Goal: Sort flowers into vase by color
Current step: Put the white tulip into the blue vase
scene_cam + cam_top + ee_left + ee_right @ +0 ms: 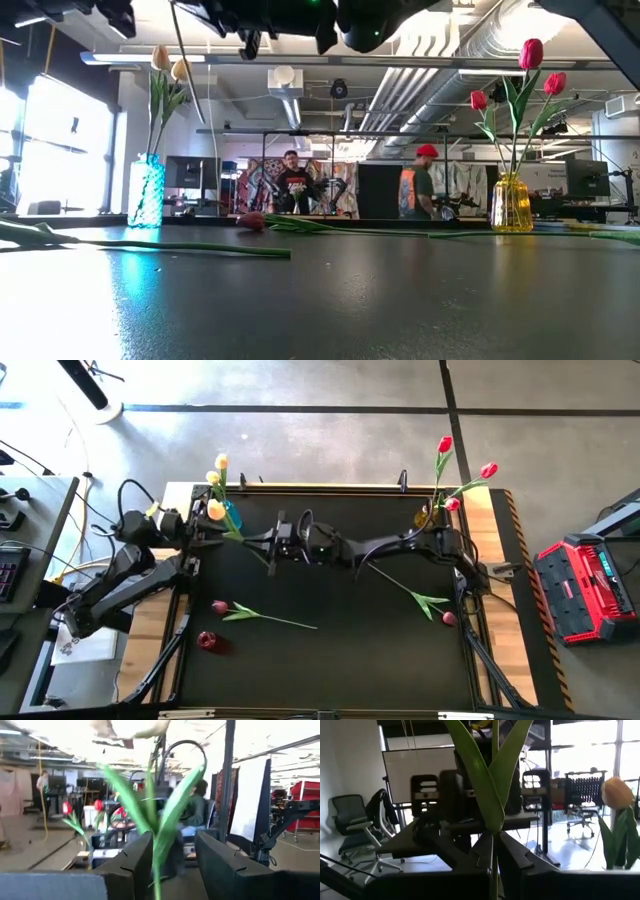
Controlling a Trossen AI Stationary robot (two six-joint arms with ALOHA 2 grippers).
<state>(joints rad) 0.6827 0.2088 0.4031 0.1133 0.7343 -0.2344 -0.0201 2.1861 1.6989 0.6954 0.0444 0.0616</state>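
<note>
Above the worktop's (330, 660) upper left, toward ten o'clock, the left gripper (283, 544) and right gripper (318, 546) meet. The right fingers (512, 852) pinch a flower stem (493, 845); the left fingers (220, 865) stand spread around a leafy stem (157, 840). Yellow flowers (216, 480) fill the blue vase (231, 515) at ten o'clock, red flowers (447, 455) the yellow vase (511, 203) at two. Loose tulips (262, 617) lie at seven and four.

My table top (350, 300): smooth, semi-glossy black. Blue vase (146, 192) and yellow vase (511, 203): clear textured glass. Table edge (498, 560): bare wood.
</note>
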